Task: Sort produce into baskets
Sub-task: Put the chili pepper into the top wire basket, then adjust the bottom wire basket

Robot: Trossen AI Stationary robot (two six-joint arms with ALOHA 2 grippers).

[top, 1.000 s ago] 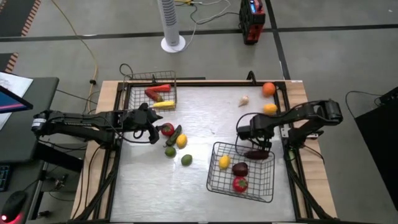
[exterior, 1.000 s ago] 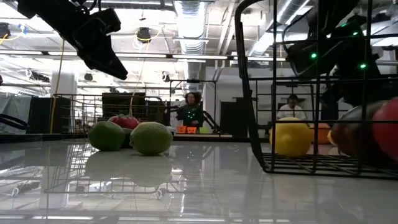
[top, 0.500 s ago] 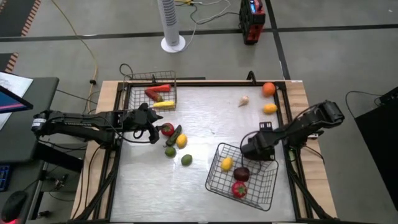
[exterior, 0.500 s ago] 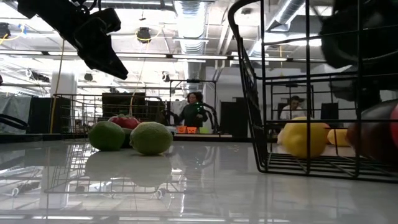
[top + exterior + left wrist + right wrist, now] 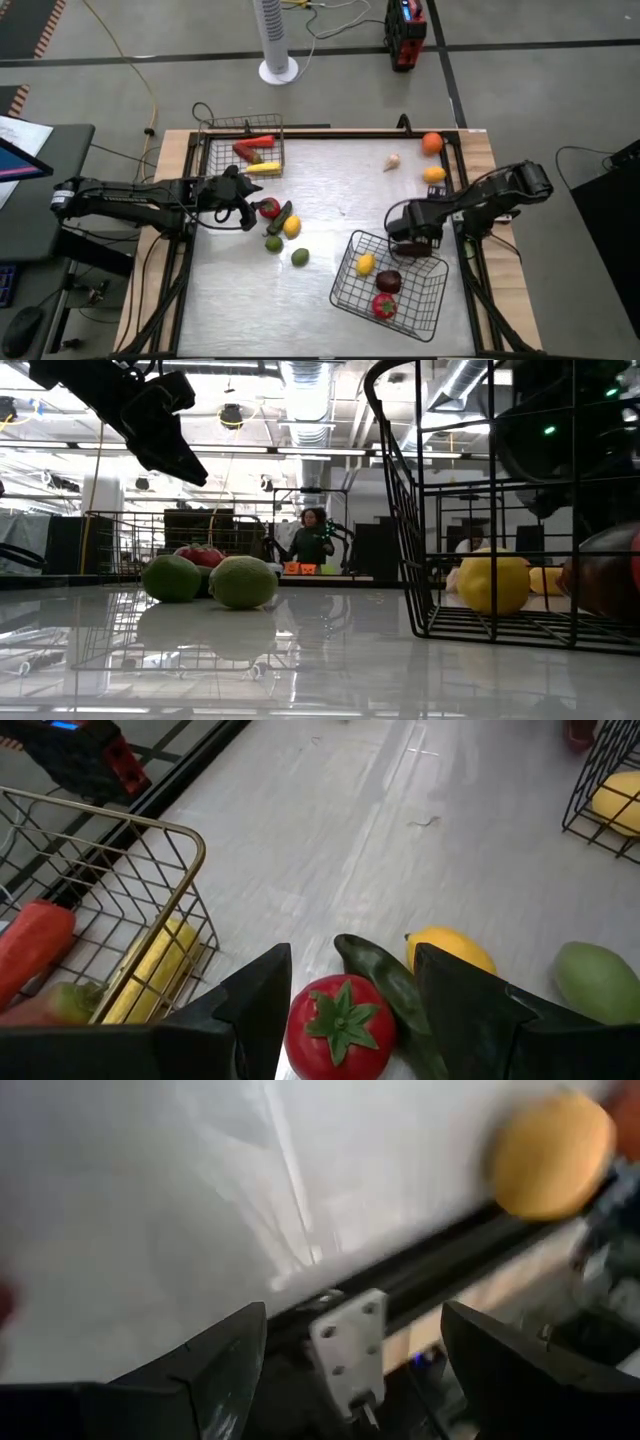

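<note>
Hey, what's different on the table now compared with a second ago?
The right gripper, jaws open and empty, dropped from above the large black wire basket toward its rim, then lifted back. The basket slid and turned slightly on the table, and the yellow lemon, dark maroon piece and red tomato shifted with it. The left gripper kept hovering at the loose red tomato; other produce stayed put.

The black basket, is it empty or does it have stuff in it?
Not empty: the black basket holds a yellow piece, a maroon piece and a red one.
</note>
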